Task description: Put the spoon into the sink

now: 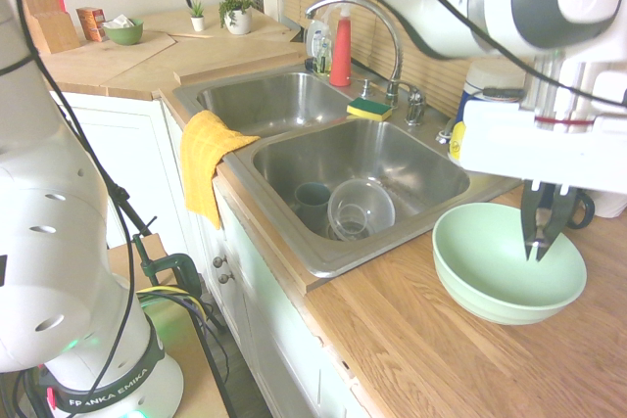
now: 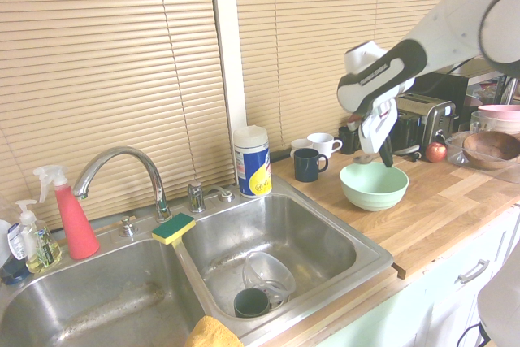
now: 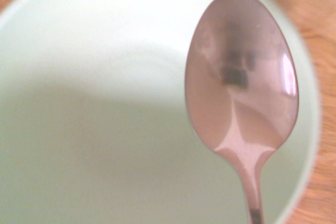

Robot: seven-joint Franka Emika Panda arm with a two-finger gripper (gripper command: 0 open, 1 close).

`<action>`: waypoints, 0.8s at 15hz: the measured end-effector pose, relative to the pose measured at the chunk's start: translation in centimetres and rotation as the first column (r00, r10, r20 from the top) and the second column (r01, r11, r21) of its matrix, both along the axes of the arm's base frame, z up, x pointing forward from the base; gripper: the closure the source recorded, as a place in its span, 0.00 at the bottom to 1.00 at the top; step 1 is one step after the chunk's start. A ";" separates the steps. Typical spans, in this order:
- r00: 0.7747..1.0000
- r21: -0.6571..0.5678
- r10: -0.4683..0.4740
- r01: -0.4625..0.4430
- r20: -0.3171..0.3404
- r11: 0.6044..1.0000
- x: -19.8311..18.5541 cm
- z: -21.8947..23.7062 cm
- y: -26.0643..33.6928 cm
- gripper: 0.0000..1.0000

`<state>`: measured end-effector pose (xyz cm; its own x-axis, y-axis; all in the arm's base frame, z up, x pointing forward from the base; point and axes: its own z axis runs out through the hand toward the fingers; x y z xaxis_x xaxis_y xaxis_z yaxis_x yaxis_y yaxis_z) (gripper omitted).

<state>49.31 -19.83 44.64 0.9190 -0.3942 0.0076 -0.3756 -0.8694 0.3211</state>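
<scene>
Both exterior views are bright and evenly lit with soft daylight, and the closed blinds glow a warm tan as light filters through the slats. The first exterior view is washed out toward its right edge, where the white arm nearly blows out, and straight lines bow at the borders from the wide-angle lens. The sink shows pale glare on its steel walls, and shadows on the countertop are faint. The wrist view is soft and hazy: the green bowl blurs at its rim, while the spoon carries a dark reflection and a white highlight.
</scene>
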 end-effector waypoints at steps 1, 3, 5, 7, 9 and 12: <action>1.000 -0.002 0.011 -0.011 0.010 1.000 -0.1 0.8 0.5 1.00; 0.998 -0.006 0.056 -0.056 0.016 0.998 0.5 1.7 3.0 1.00; 0.993 -0.014 0.119 -0.118 0.015 0.993 1.3 2.3 7.3 1.00; 0.983 -0.026 0.181 -0.181 0.023 0.983 1.7 2.9 12.1 1.00; 0.972 -0.044 0.235 -0.234 0.016 0.971 1.7 2.5 17.0 1.00; 0.948 -0.065 0.318 -0.319 -0.023 0.946 0.4 -0.4 25.0 1.00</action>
<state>49.74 5.14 44.20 0.9967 -0.0802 0.0123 -0.0787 -0.9196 0.3850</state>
